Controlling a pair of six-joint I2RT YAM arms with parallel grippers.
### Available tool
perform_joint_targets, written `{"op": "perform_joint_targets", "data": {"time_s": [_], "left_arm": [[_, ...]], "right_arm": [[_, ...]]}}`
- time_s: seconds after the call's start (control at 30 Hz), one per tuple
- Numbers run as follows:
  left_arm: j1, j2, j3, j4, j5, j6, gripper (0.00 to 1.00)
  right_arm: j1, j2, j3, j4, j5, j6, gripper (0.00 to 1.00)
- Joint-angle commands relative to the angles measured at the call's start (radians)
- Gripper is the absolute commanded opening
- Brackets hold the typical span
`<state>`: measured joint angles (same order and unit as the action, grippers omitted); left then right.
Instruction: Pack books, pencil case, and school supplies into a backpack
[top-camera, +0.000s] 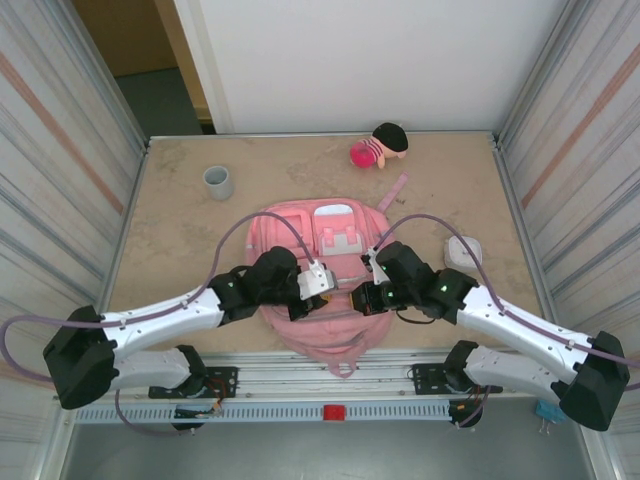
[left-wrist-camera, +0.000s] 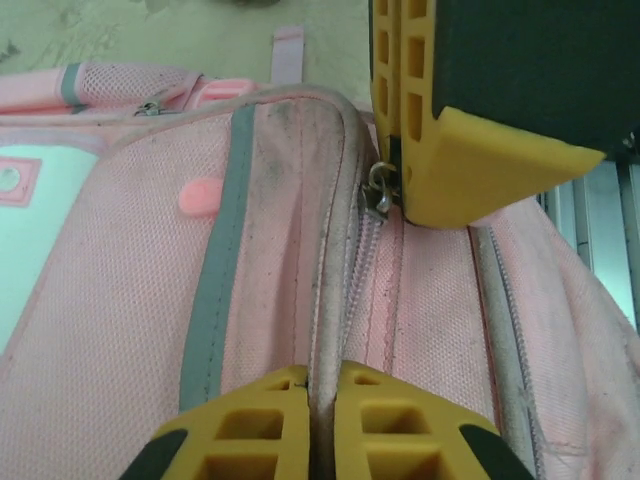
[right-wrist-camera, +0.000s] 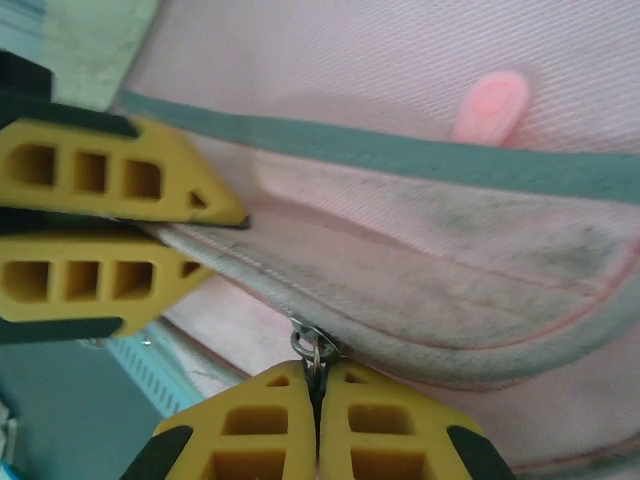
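Right wrist view: the right end effector (right-wrist-camera: 316, 375) is seen shut on the small metal zipper pull (right-wrist-camera: 312, 345), directly at its tips. Just beside it, the left end effector (left-wrist-camera: 320, 378) is clamped on the grey-edged seam of the large pink fabric backpack (top-camera: 285, 225), which lies flat on the table (top-camera: 180, 240). The zipper line is judged to run between the two.

On my feed I see a small grey cup (top-camera: 218, 182) standing upright on the beige table (top-camera: 175, 250), toward its far left. A pink-and-black plush doll (top-camera: 378, 146) lies near the far edge, well apart from the cup. A flat white object (top-camera: 462, 251) rests on the right side; I can't tell what it is. A small red block (top-camera: 334, 412) sits on the slotted front rail (top-camera: 260, 412)
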<state>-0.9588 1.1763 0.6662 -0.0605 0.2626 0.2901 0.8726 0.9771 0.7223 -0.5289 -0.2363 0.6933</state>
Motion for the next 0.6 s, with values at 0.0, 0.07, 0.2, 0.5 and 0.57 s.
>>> {"op": "perform_joint_targets", "data": {"time_s": [0.0, 0.07, 0.2, 0.5, 0.57], "left_arm": [[0.015, -0.057, -0.039, 0.073, 0.039, -0.007, 0.06], [0.017, -0.07, -0.045, 0.087, 0.054, -0.015, 0.06], [0.018, -0.077, -0.042, 0.09, 0.052, -0.021, 0.06], [0.034, -0.118, -0.066, 0.109, 0.035, -0.043, 0.06], [0.037, -0.13, -0.073, 0.1, 0.019, -0.045, 0.06]], "right_arm": [[-0.015, -0.001, 0.03, -0.088, 0.103, -0.041, 0.19], [-0.015, 0.003, 0.009, -0.039, 0.08, -0.043, 0.28], [-0.013, 0.008, -0.023, 0.053, 0.042, -0.035, 0.33], [-0.015, -0.04, -0.069, 0.057, 0.044, -0.051, 0.15], [-0.023, -0.052, -0.071, 0.031, 0.066, -0.052, 0.07]]}}
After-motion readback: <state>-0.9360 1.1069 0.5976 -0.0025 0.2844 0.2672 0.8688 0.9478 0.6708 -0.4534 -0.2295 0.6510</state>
